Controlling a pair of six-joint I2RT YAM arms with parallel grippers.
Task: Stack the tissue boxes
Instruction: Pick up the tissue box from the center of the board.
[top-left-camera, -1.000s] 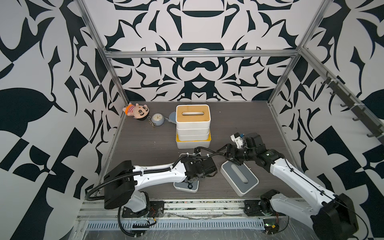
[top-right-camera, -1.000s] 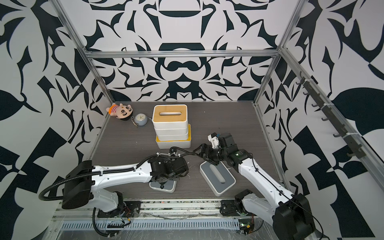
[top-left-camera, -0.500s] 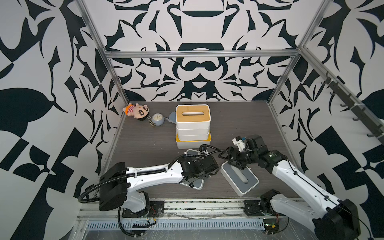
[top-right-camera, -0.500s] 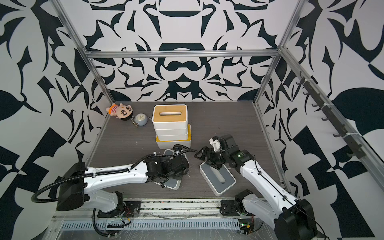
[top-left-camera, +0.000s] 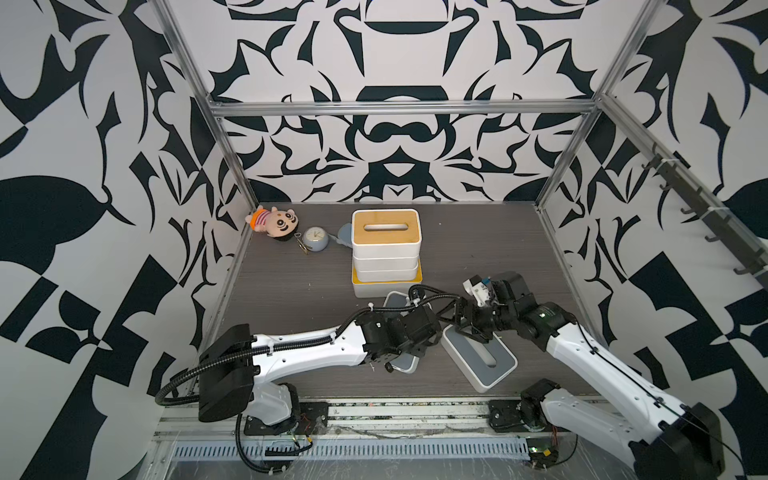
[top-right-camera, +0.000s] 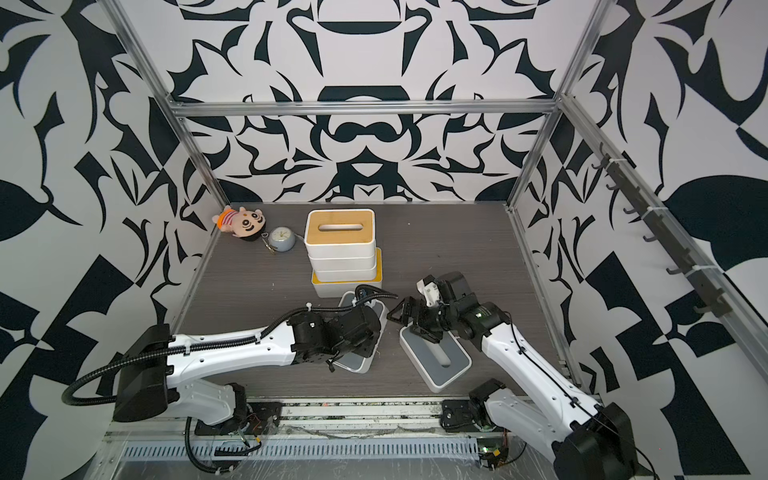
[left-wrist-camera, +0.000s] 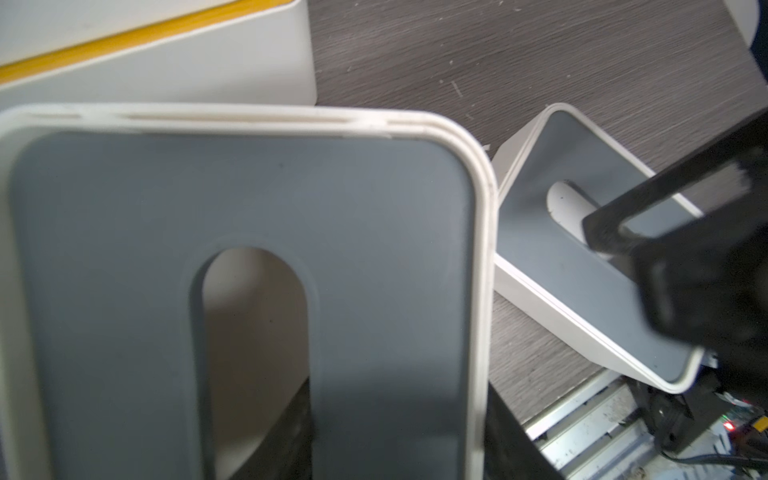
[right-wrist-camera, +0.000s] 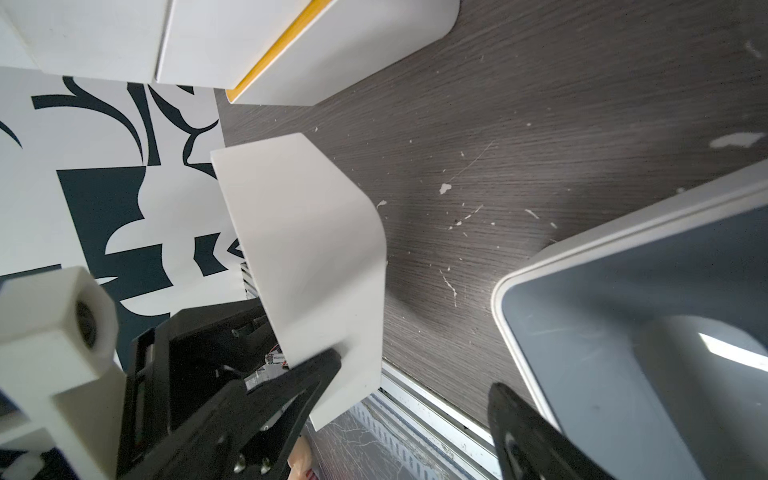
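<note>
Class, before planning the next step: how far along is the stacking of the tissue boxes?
Done: four boxes stand stacked, the yellow-lidded box at the bottom, a bamboo-lidded box on top. In hand: the left gripper is shut on a grey-lidded box, raised and tilted in front of them. Left: the second grey-lidded box lies on the table, the open right gripper above it.

You are looking at a plush doll lying on its side at about 10 o'clock on the dark wood-grain table. A small round clock is sitting just beside it, at the doll's 4 o'clock, showing you its pale face, with a gold trinket trailing at the clock's 8 o'clock. A blue-grey pouch is peeking out at the clock's 3 o'clock, partly hidden
</note>
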